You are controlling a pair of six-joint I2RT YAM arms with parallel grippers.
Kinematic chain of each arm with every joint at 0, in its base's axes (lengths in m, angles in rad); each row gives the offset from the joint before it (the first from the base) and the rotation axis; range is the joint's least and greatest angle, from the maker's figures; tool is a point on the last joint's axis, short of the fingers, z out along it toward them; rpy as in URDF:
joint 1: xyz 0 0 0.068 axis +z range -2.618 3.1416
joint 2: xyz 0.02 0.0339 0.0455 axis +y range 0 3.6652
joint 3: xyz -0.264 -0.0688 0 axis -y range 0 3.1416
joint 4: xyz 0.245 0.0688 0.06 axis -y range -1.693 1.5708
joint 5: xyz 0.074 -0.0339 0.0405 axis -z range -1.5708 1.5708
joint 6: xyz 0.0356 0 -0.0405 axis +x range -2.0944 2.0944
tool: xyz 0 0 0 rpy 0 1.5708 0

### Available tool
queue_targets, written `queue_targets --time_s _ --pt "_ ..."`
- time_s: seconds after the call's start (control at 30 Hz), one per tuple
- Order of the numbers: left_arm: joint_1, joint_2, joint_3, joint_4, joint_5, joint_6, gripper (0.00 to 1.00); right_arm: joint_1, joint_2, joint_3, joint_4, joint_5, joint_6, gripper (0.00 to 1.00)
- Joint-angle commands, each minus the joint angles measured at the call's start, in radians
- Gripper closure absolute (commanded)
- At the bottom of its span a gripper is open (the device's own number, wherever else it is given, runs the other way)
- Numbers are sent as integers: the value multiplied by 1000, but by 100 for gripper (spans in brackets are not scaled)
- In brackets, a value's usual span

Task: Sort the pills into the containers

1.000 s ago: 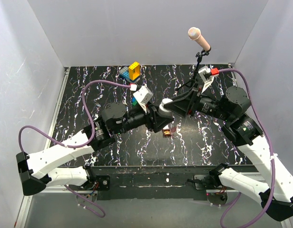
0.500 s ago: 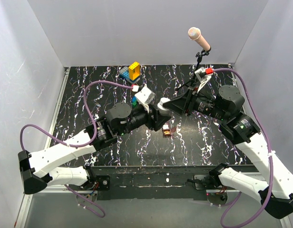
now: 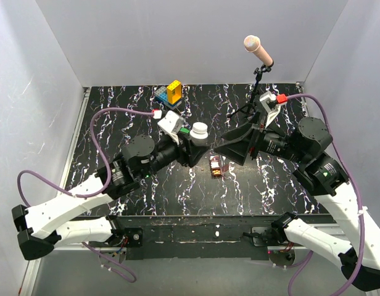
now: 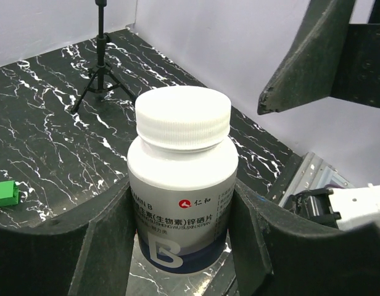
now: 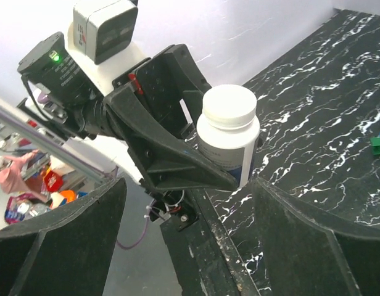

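The brown pill box (image 3: pixel 216 166) lies on the black marbled table (image 3: pixel 116 123), near the middle and a little toward the arms' side. In the top view it sits just below the gap between the two grippers, and neither touches it. It is open, and yellow pills show in a compartment.

Just beyond the pill box, the left gripper (image 3: pixel 199 147) is closed partway around a pill bottle (image 4: pixel 181 185), one finger pressed to each side of its body. The bottle stands upright in the grip, and its ribbed white cap (image 3: pixel 200 130) rises above the fingers. Its label has a dark band and a large letter B.

The right gripper (image 3: pixel 230 147) faces the bottle from the other side. Its jaws are spread wide and hold nothing. In the right wrist view the bottle shows between the two fingers but well apart from both.

A small green block (image 4: pixel 4 193) lies on the table near the left gripper. At the far edge stands a stack of blue and yellow toy blocks (image 3: pixel 169 92). To the right of it, a microphone (image 3: pixel 258 52) is mounted on a small tripod.
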State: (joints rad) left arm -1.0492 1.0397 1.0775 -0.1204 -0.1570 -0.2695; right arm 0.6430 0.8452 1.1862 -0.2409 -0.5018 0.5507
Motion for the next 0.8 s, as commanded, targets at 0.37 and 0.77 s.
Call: queue_targets --time_s 0.37,0.77 --pt "0 -233 -134 105 457 -102 100 -9 40 -22 342 -408 115 12" --pt "0 -149 -125 238 646 -162 100 -9 69 -42 453 -474 192 12"
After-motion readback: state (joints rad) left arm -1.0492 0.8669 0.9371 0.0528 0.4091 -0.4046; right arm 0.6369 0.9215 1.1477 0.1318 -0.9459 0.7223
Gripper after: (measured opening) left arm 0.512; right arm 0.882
